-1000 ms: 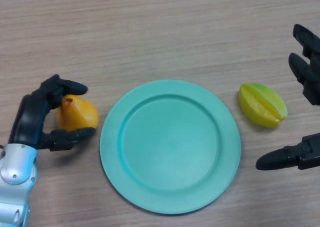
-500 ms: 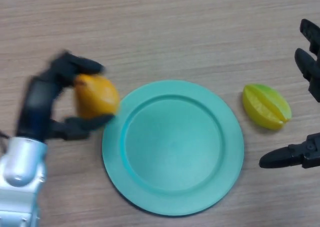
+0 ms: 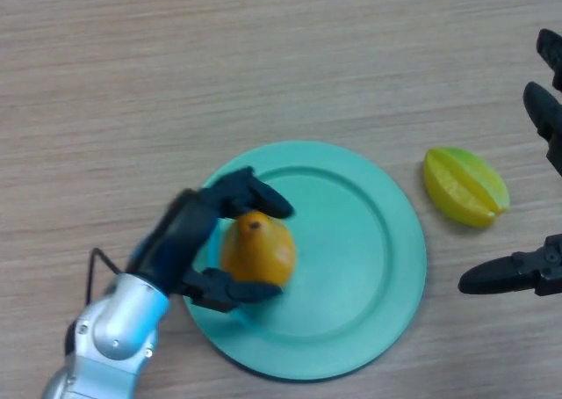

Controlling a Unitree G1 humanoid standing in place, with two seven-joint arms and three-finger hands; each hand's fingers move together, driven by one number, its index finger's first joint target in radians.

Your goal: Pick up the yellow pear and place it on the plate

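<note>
Pear (image 3: pixel 257 248) over the left part of the green plate (image 3: pixel 369 267), held in the left hand (image 3: pixel 189 241), with fingers curled over its top and thumb tucked under its near side. Hard to tell if the bottom touches the plate or hangs just above it. Next step, by the look of it: set it down softly. Best to lower straight down until the fat end sits flat inside the rim, not on the raised edge, so no rolling off. Then open up slowly, fingers and thumb together, so neither side gives a push. Best to lift away upward, not sideways, since a round pear tips with a small nudge. Left arm coming in from the bottom left corner, silver wrist low, hand reaching up and to the right across the plate's edge. Right hand (image 3: pixel 527 272) at the far right edge of the view, fingers straight and spread, thumb stretched out low, holding nothing. Yellow-green starfruit (image 3: pixel 464 186) on the wooden table (image 3: pixel 263 56) just beside the plate's right side, not touching it; better left alone.
</note>
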